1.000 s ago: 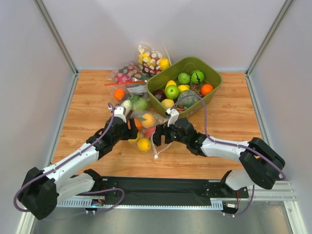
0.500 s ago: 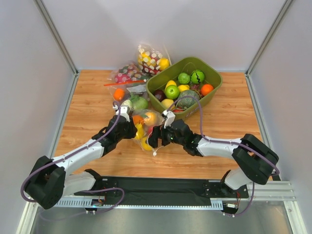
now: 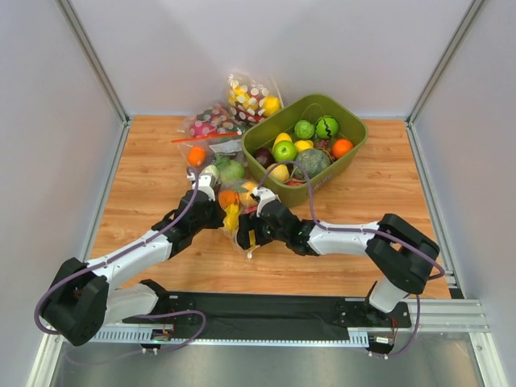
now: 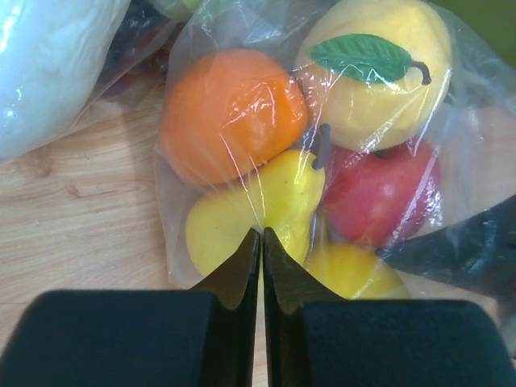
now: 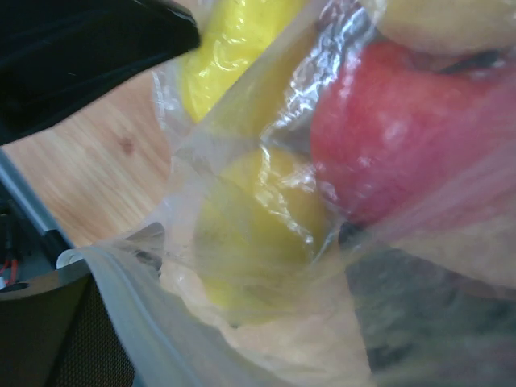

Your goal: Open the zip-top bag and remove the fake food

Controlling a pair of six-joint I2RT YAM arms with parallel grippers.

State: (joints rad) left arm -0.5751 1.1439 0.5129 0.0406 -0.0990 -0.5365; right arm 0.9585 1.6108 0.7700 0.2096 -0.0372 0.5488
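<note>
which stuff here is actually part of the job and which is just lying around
Job: zip-top bag, fake food inside it, left gripper, right gripper.
Lying about: green bin of fruit, polka-dot bag, bag with red zip strip, bag of white and green vegetables.

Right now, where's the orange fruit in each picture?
Top external: the orange fruit is near the picture's centre, slightly left, at the far end of the zip-top bag.
Left wrist: upper left of centre, under the clear plastic.
Right wrist: not in it.
Shared landmark: the zip-top bag shows in all three views, and its red fruit shows in both wrist views.
</note>
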